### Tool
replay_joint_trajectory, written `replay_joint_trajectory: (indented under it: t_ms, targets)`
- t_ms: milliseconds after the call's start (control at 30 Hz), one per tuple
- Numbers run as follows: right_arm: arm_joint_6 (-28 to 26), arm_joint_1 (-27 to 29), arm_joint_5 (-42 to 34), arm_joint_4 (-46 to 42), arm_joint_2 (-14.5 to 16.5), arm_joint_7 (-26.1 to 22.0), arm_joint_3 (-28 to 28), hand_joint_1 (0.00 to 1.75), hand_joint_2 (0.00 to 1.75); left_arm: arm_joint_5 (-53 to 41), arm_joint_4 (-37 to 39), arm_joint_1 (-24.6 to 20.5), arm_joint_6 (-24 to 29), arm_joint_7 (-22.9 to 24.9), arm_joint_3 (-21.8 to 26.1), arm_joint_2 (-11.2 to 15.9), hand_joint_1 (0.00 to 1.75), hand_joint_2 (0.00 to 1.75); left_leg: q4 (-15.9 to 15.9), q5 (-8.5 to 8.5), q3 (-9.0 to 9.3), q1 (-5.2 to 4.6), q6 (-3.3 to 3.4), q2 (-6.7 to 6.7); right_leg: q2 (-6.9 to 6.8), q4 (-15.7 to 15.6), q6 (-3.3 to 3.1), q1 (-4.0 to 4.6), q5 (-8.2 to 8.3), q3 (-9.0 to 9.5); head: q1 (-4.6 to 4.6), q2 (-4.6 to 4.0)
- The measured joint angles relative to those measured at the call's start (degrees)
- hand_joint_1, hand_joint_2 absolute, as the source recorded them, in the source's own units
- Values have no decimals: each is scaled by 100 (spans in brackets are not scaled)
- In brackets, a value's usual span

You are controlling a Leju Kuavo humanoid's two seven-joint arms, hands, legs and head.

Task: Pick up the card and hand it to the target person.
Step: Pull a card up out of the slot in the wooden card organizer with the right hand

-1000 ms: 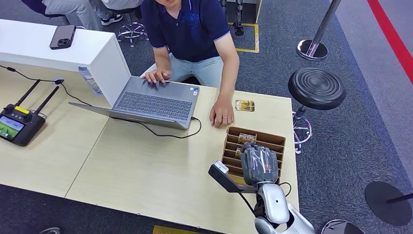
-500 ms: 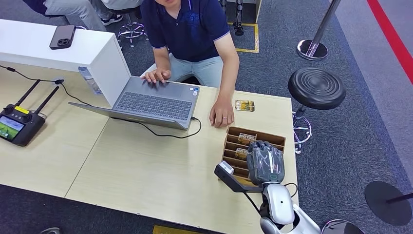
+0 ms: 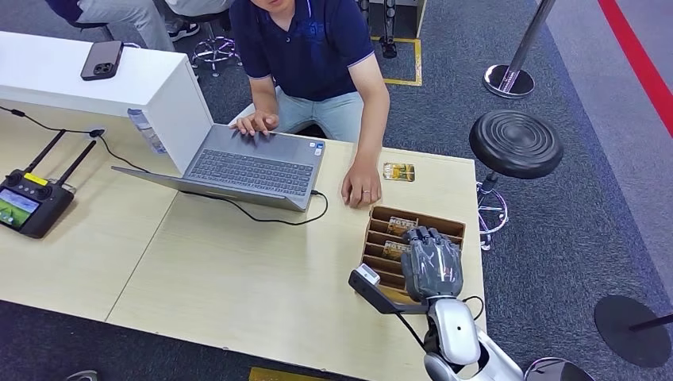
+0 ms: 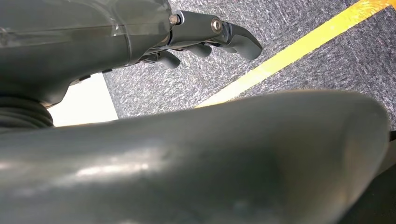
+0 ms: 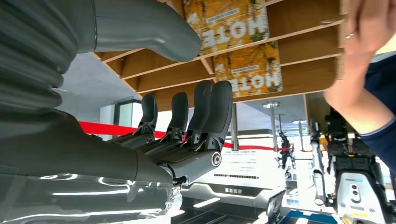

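Note:
A wooden slotted card rack lies at the table's right end. Two orange cards stand in its slots. In the right wrist view they read HOTEL: one card and a second in the rack. My right hand hovers over the rack's near right part. It is open, and its dark fingers stand just short of the cards, holding nothing. Another card lies flat on the table beyond the rack. My left hand hangs over the carpet, holding nothing.
A person in a dark blue shirt sits across the table, one hand resting beside the rack, the other on an open laptop. A remote controller lies at the left. A black stool stands to the right of the table.
My right hand has shifted slightly to the right over the rack, uncovering the second card. The person and the cards have not moved.

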Motion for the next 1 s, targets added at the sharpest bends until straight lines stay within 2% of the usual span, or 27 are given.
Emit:
replay_joint_trajectory:
  t_ms: [600, 1000]
  targets:
    - [24, -62, -4, 151, 44, -34, 59, 106, 175, 0, 2, 11, -12, 20, -49, 3, 0, 0, 0, 0, 0, -1, 0, 1, 1, 1, 0, -1, 0, 0, 0, 0]
    - [-55, -391, -160, 869, 388, -151, 254, 116, 175, 0, -23, -23, -69, 72, -224, -19, 0, 0, -6, 6, -3, 2, -2, 6, 6, -7, -6, 3, 9, -4, 0, 0]
